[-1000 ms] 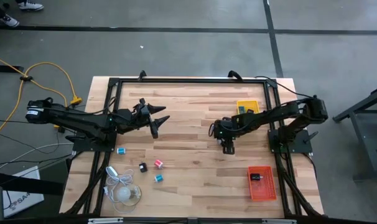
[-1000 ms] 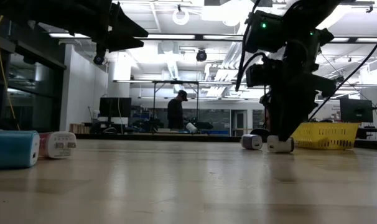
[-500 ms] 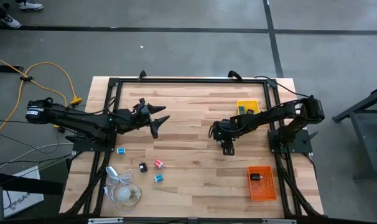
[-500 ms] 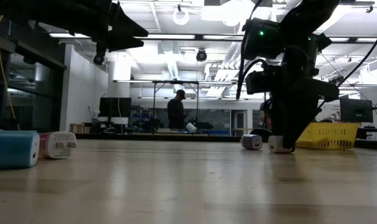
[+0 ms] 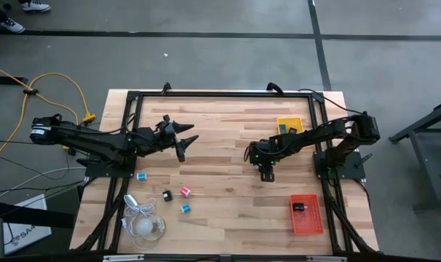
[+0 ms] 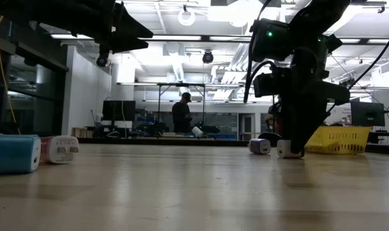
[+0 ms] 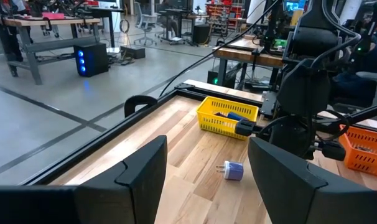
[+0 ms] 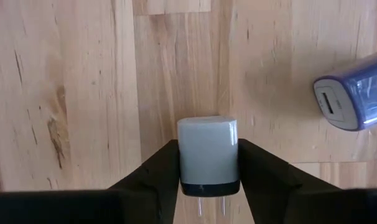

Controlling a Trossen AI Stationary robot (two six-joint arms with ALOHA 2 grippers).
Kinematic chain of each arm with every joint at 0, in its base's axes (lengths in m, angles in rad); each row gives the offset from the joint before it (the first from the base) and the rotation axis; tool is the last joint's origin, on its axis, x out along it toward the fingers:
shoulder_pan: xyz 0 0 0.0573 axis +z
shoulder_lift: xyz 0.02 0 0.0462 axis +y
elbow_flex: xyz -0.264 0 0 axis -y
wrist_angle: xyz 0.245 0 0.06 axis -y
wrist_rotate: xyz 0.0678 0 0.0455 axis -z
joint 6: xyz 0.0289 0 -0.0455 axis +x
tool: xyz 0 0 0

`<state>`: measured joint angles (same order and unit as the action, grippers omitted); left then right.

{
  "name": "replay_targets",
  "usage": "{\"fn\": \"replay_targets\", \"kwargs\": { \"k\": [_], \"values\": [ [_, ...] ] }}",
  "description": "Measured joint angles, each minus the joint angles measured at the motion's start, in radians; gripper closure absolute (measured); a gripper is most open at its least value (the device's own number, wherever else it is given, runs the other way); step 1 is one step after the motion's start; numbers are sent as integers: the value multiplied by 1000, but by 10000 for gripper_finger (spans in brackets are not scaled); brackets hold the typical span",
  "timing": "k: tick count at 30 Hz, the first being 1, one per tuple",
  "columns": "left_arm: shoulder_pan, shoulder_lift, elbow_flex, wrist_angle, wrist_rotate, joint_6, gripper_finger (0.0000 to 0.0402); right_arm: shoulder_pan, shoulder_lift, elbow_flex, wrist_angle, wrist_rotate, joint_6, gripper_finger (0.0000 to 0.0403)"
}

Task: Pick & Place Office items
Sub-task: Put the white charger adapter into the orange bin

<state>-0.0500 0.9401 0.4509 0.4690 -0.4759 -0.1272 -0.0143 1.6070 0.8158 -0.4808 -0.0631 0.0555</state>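
Office items partly sorted: right end effector (image 8: 208,186) clamps a grey charger (image 8: 208,149); four remain at seven o'clock; left end effector (image 7: 207,180) gapes.

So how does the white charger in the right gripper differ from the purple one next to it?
The white charger is pale grey-white and clamped between the right gripper fingers; the purple charger is purple with a white end, lying free and tilted on the table. Both are small plug blocks.
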Motion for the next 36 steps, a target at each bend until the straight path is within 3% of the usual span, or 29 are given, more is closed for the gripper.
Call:
{"fn": "replay_targets", "kwargs": {
  "k": [22,36],
  "values": [
    [0,0,0,0,0,0,183,12,-61,27,-41,-17,21,274],
    [0,1,0,22,0,0,183,199,-272,62,-192,88,68,276]
  ]
}}
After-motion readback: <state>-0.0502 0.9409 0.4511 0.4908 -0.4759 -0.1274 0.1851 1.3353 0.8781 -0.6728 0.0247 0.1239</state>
